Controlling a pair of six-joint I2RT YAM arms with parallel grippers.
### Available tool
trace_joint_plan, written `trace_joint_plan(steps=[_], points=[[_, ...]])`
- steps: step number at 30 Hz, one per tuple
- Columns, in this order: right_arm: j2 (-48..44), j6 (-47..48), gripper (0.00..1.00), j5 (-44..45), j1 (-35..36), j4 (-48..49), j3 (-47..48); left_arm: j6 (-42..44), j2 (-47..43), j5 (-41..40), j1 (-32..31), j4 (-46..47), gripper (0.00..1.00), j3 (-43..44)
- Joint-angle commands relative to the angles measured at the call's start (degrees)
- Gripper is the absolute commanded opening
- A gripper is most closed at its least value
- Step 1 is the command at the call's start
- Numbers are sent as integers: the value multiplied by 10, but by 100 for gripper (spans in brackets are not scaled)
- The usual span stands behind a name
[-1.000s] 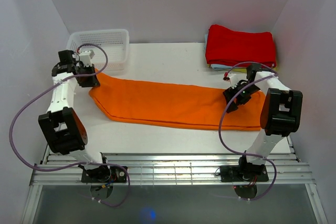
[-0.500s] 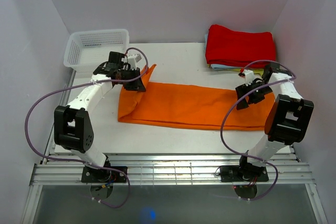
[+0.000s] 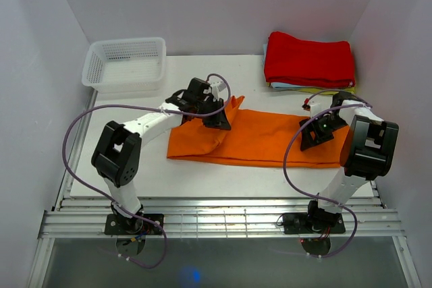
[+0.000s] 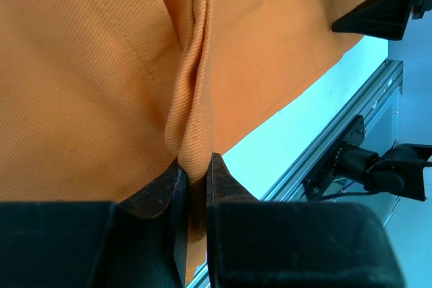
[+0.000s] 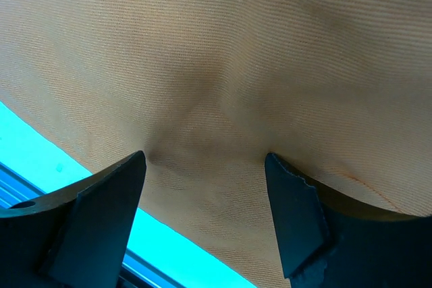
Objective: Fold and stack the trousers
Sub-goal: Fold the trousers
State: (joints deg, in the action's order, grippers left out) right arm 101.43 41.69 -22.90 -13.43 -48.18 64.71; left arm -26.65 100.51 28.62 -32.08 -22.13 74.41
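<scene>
The bright orange trousers (image 3: pixel 263 141) lie lengthwise across the middle of the table. Their left end is lifted and partly doubled over to the right. My left gripper (image 3: pixel 220 118) is shut on that lifted end; in the left wrist view a thick fold of orange cloth (image 4: pixel 191 126) is pinched between the jaws of the left gripper (image 4: pixel 194 170). My right gripper (image 3: pixel 312 134) is open, its fingertips pressing down on the right part of the trousers (image 5: pixel 223 52). In the right wrist view the right gripper (image 5: pixel 206 160) has its jaws wide apart on the cloth.
A white basket (image 3: pixel 125 63) stands at the back left. A red folded cloth (image 3: pixel 309 59) lies on a pile at the back right. The metal rail (image 3: pixel 216 217) runs along the near edge.
My left gripper has carried the trousers' left end from beside the basket rightward to mid-table, folding the cloth over. My right gripper stayed over the right end, shifting only slightly.
</scene>
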Motion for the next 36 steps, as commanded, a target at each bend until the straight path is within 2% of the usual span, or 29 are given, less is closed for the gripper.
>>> trace_joint_plan(steps=[1, 15, 23, 28, 30, 32, 33, 35, 36], points=[[8, -6, 77, -6, 1, 22, -15, -62, 15, -2, -40, 72, 0, 6], [10, -6, 77, -21, 1, 16, -14, -145, 147, -26, -98, 101, 0, 64], [5, -2, 76, -24, 2, 9, -13, -161, 171, -20, -99, 105, 0, 97], [5, -4, 76, -26, 2, 9, -12, -161, 153, -40, -106, 118, 0, 96], [7, -3, 76, -26, 2, 8, -10, -166, 158, -51, -109, 115, 7, 97], [6, -3, 76, -26, 2, 6, -6, -172, 170, -58, -109, 112, 22, 96], [5, -5, 76, -28, 2, 4, -5, -171, 172, -59, -109, 111, 42, 96], [-1, -4, 77, -34, 2, -1, 4, -168, 172, -54, -106, 113, 59, 89], [-4, -6, 79, -43, 2, -9, 7, -162, 164, -45, -105, 119, 80, 88]])
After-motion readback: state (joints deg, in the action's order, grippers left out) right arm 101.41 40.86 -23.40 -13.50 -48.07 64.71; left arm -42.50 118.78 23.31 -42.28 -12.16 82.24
